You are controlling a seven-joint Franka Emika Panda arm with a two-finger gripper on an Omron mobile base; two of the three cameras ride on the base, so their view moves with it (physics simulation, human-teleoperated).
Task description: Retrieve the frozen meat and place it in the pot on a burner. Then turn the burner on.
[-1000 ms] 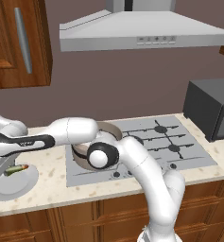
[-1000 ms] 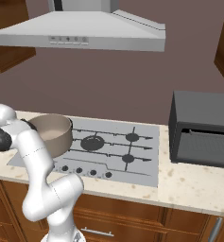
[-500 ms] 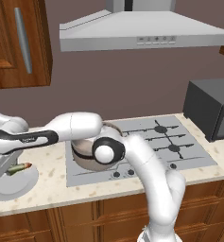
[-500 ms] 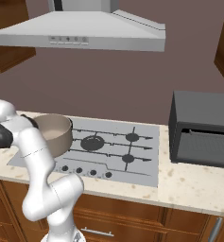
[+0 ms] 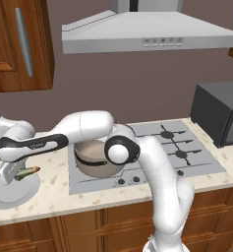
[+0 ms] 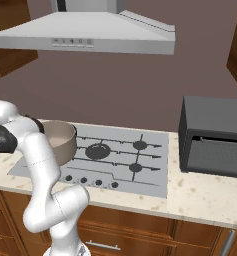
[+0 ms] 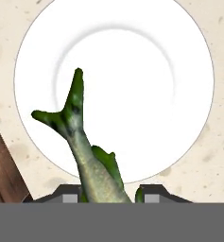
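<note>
Speckled beige surface [image 5: 54,189] over wooden cabinets, brown wall behind, grey range hood [image 5: 147,34] above a grey cooktop [image 5: 187,150]. Dark microwave [image 6: 212,135] at the right end of the surface, wood cupboard [image 5: 19,44] upper left.

Arm stretched far left. Claw [image 5: 12,173] sits above the white plate [image 5: 12,189], closed on the frozen meat [image 5: 27,171]; the fish sticks out sideways from the fingers, orange-red end pointing toward the cooktop. Hand view: fish body [image 7: 92,165] runs up from between the finger tips, forked green tail over the plate [image 7: 146,71], fish clear of the plate.

Versus a second ago: the fish is higher off the plate, arm link raised a bit, and the grip looks unchanged. Cooktop, pot and microwave are as they were.

The pot [image 5: 96,157] stands on the cooktop's front-left burner, partly behind the arm; the inside [image 6: 57,134] is pale with nothing visible in it. Plate is bare.
</note>
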